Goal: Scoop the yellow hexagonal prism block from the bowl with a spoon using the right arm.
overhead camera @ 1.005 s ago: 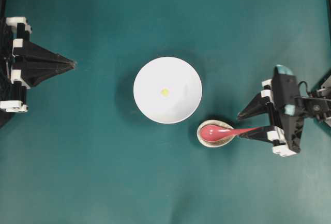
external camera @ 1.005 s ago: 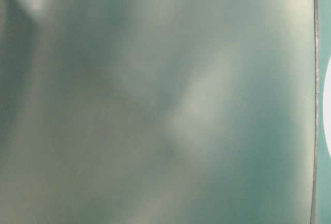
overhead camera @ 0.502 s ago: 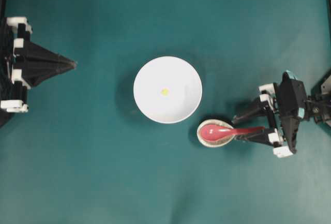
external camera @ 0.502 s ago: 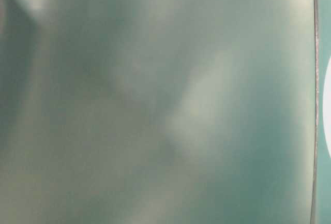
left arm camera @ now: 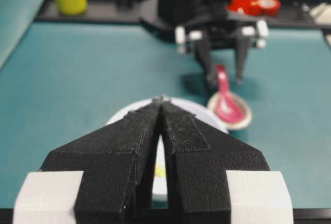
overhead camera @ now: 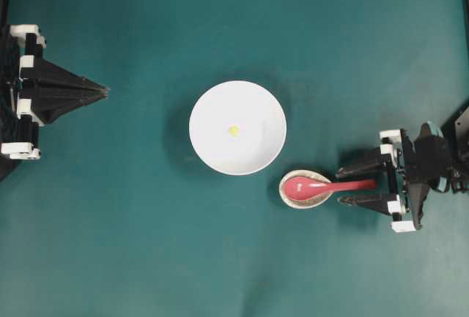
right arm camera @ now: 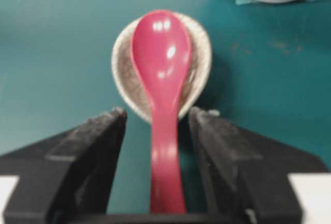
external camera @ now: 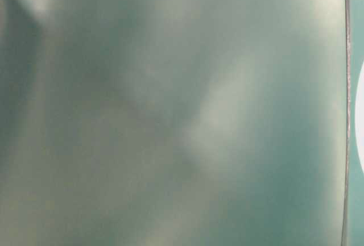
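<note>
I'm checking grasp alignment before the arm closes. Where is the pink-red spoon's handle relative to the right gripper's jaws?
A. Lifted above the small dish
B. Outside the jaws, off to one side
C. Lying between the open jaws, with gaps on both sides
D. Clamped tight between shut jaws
C: in the right wrist view the spoon handle runs between the open jaws of the right gripper, its scoop resting in the small speckled dish.

Table-level view all blur, bowl (external camera: 360, 126) cut off at right edge.
</note>
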Action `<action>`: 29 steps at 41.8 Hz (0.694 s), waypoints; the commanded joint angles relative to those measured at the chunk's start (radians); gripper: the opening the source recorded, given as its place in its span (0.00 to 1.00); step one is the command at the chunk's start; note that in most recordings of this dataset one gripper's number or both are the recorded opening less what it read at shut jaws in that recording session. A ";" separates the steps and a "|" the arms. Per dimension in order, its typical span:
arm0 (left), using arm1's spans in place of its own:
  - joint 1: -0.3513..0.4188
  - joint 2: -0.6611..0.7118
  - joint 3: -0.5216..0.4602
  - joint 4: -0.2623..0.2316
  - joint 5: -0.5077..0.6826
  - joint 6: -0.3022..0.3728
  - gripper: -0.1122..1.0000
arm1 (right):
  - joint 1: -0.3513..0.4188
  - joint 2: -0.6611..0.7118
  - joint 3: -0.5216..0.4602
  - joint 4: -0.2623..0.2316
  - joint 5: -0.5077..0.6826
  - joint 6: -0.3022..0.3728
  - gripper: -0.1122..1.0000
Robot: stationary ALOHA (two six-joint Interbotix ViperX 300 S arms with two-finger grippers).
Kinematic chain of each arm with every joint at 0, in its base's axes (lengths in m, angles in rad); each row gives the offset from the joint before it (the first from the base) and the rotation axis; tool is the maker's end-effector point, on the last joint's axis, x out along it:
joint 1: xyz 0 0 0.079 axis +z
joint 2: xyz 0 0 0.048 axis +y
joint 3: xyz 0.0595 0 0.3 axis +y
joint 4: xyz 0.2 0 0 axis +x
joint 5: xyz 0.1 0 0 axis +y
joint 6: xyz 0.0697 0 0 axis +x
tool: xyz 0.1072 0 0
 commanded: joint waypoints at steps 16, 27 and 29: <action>0.002 0.006 -0.023 0.003 -0.017 -0.002 0.11 | 0.009 0.026 -0.002 0.014 -0.040 -0.002 0.61; 0.002 0.006 -0.025 0.003 -0.017 0.000 0.11 | 0.009 0.026 -0.002 0.020 -0.046 -0.002 0.61; 0.002 0.006 -0.025 0.003 -0.017 -0.002 0.11 | 0.009 0.026 -0.002 0.020 -0.046 -0.002 0.61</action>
